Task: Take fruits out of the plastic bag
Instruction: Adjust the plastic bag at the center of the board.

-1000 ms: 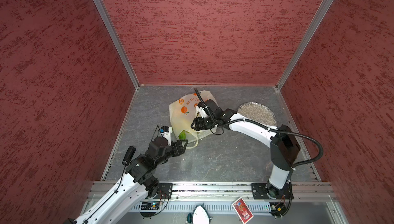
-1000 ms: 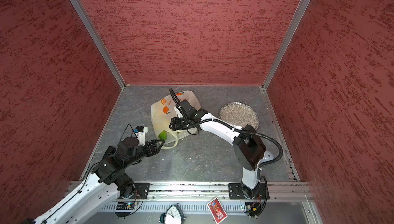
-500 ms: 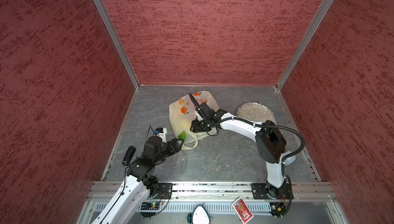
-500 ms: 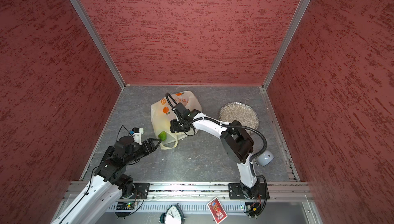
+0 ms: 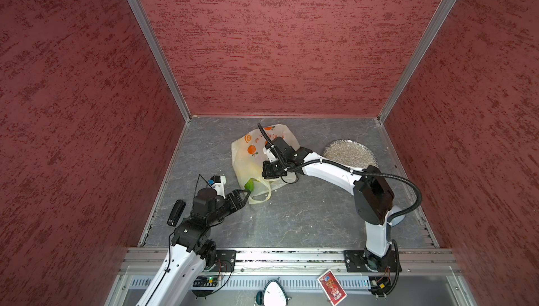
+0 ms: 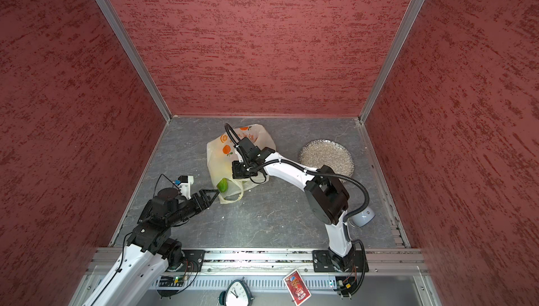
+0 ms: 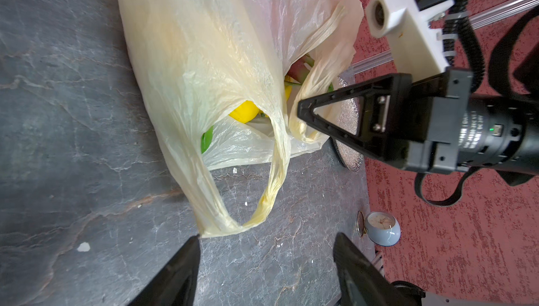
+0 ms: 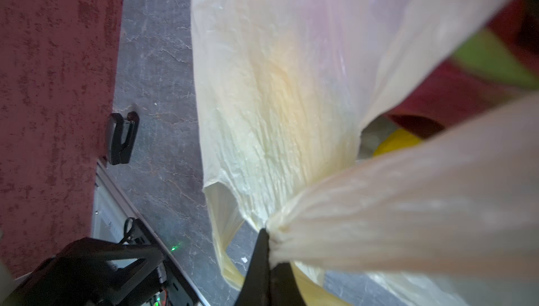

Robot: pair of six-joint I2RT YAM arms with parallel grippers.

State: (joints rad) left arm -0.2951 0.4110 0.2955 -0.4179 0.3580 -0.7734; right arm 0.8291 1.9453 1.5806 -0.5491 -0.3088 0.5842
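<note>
The plastic bag lies on the grey floor, pale yellow with orange prints, its mouth towards the front. My right gripper is shut on one bunched handle of the bag. My left gripper is open just in front of the other handle loop, holding nothing. Fruits show inside the mouth: a yellow fruit, a green mango and a pink dragon fruit.
A round speckled plate lies to the right of the bag. A black stapler-like object lies by the left wall. A small pale-blue clock stands near the right arm's base. Red walls enclose three sides.
My right gripper has shut on the bag's handle, and the right arm has shifted slightly to the left. The left gripper has stayed open near the bag's mouth.
</note>
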